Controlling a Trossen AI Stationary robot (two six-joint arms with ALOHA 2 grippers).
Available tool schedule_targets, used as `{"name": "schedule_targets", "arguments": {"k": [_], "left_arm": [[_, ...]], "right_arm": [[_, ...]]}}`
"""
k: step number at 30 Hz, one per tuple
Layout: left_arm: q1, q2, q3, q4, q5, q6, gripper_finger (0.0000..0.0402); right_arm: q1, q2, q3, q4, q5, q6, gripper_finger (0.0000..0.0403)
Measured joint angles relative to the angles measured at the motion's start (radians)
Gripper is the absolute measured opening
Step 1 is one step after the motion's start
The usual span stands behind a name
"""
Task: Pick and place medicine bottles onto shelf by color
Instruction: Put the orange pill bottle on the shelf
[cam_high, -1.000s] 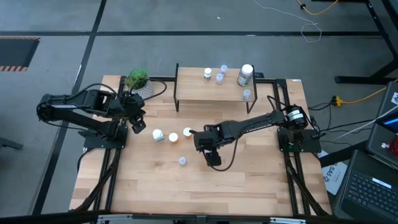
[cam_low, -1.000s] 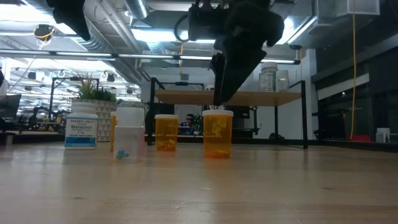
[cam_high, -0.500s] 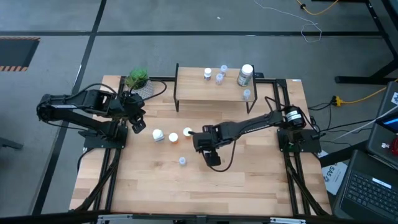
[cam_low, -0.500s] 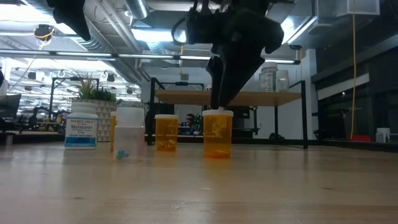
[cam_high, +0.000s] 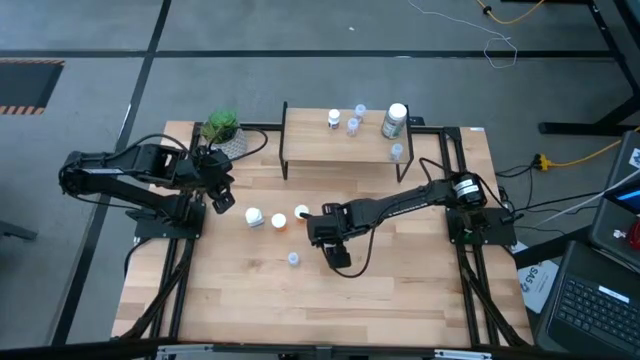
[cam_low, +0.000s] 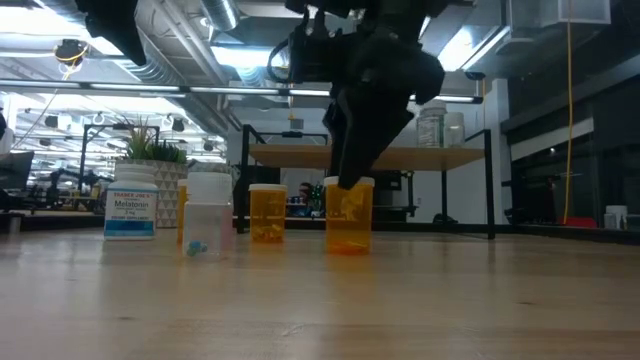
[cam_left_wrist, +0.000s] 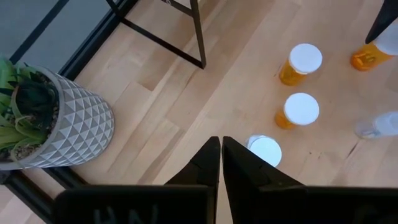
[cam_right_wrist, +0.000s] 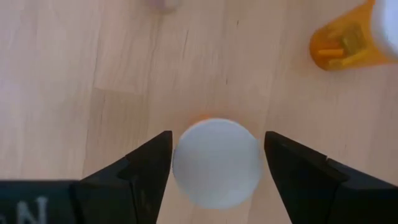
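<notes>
Over the last second the right claw (cam_right_wrist: 214, 163) has slid sideways and dropped until its fingers straddle the white cap of an orange bottle (cam_right_wrist: 216, 162), which stands upright on the counter (cam_high: 400, 300) directly beneath it. The fingers stand released, one on each side of the cap with a sliver of gap, nothing gripped yet; in the low view the claw's tip now overlaps the cap of that orange bottle (cam_low: 348, 214), where a second ago it hung just above. This reads as the end of the approach, with closing on the cap as the likely next step. A second orange bottle (cam_high: 279, 222) and a white bottle (cam_high: 254, 216) stand just beyond this one. The shelf (cam_high: 340, 145) lies well behind the claw, already carrying several bottles. The left claw (cam_left_wrist: 220, 163) waits clenched and empty near the plant (cam_high: 222, 130).
</notes>
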Motion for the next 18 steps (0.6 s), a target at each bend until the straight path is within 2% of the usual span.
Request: {"name": "schedule_targets", "arguments": {"k": [6, 12, 18], "left_arm": [[0.000, 0.000, 0.000, -0.001, -0.004, 0.000, 0.0014], [0.000, 0.000, 0.000, -0.001, -0.004, 0.000, 0.0014], [0.000, 0.000, 0.000, -0.002, -0.004, 0.000, 0.0014]], "right_arm": [[0.000, 0.028, 0.000, -0.003, 0.003, 0.022, 0.0255], [0.000, 0.030, 0.008, -0.033, 0.014, 0.082, 0.0207], [-0.011, 0.030, 0.090, -0.128, 0.014, 0.076, 0.0202]]}}
